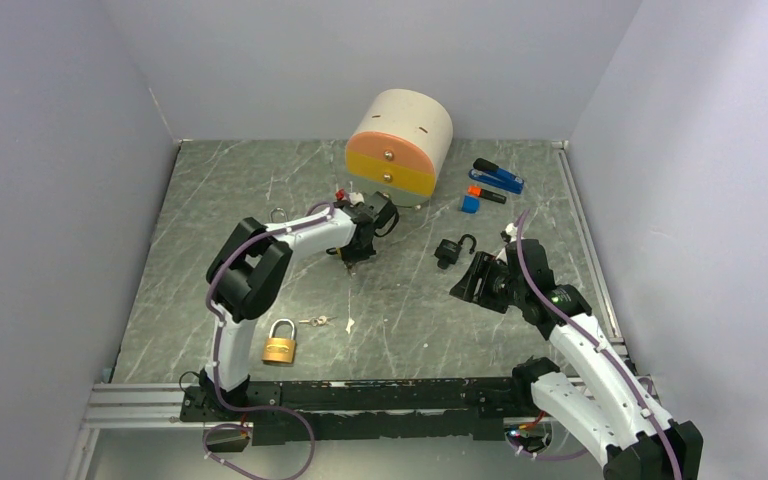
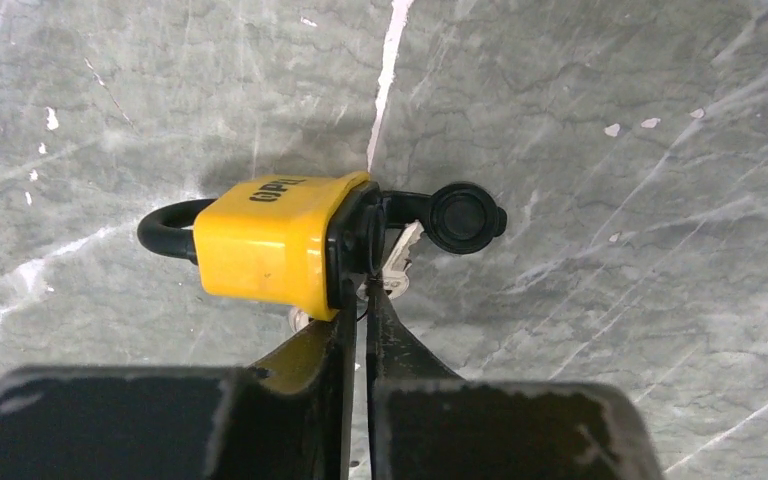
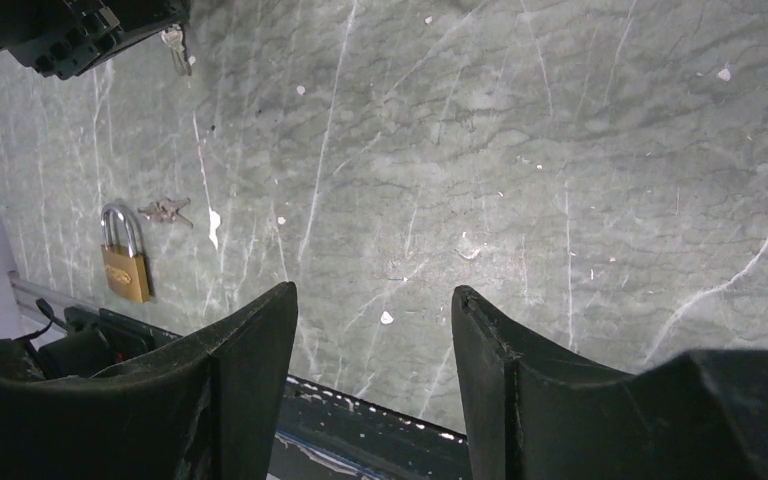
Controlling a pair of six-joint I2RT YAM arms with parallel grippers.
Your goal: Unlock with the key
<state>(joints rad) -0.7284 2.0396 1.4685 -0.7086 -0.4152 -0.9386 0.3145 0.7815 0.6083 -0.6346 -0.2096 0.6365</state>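
Item: yellow padlock (image 2: 270, 245), lying on its side at centre of the left wrist view on the grey marbled table (image 1: 260, 190); in the top view it is hidden under the left gripper (image 2: 367, 295), which sits just left of centre. Black loop at its left end, apparently seated in the body, though this cannot be confirmed. Black dust cap (image 2: 465, 215) swung clear to the right, leaving the keyhole end bare. Key (image 2: 397, 262): silver, showing just right of the fingertips against the lock's black end, with a thin wire ring running between the fingers. Left fingers: pressed almost together, judged to be pinching the key at the keyhole. Right gripper (image 3: 375, 295): fingers spread wide, holding nothing, right of centre in the top view and well apart from the yellow lock. Progress, as judged: cap opened and key brought to the keyhole, possibly entered; turning the key and freeing the loop are left to do. Markings: dark lettering on the yellow body near the loop, reading roughly "PLI", first character unclear. Also present: brass padlock (image 1: 279, 343) with loose keys (image 1: 317, 321) just beside it, lower left; its markings are too small to read.
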